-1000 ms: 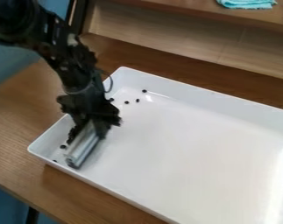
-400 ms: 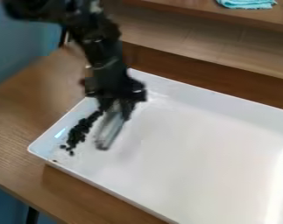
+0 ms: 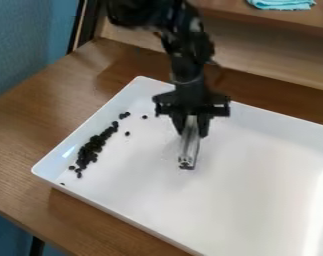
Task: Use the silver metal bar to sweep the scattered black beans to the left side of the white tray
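Silver-grey bar (image 3: 188, 150), clamped in the end effector (image 3: 191, 131), moved away from dark pellets (image 3: 90, 150), farther across the tray (image 3: 257, 175)

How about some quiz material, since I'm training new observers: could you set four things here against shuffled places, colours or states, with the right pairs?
1. Gripper
2. Dark bits
3. Cloth
4. Tray

A. Turquoise, on the raised shelf
B. Mostly clustered near the tray's left edge in the view
C. White, on the wooden table
D. Holding a pale bar

Right pairs: 1-D, 2-B, 3-A, 4-C
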`<state>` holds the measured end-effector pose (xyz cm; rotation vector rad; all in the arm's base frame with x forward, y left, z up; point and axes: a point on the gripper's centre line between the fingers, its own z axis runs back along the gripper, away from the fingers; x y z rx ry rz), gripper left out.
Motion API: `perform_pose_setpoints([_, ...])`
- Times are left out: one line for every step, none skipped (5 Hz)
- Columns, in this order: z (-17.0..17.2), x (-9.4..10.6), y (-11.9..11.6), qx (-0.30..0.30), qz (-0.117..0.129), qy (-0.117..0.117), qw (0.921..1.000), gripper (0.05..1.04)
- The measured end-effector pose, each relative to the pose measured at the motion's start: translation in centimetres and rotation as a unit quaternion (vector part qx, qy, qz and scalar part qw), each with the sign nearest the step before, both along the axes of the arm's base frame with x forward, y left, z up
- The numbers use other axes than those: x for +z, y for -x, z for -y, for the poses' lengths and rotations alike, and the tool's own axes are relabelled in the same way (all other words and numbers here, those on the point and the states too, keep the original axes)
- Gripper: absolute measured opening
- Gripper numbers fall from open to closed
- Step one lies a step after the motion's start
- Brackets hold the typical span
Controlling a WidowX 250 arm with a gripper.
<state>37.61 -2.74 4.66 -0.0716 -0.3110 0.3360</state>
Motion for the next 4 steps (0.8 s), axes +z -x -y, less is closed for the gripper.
perform_pose_setpoints([-0.9, -0.9, -1.1, 0.020, 0.010, -0.024, 0.9995, 0.392])
perform_pose_setpoints([-2.5, -0.7, -1.8, 0.040, 0.034, -0.036, 0.9980, 0.392])
perform_pose_setpoints([-5.4, -0.8, -1.8, 0.061, 0.031, -0.043, 0.9968, 0.392])
perform_pose_setpoints([-7.4, -0.8, -2.1, 0.075, 0.021, -0.044, 0.9960, 0.392])
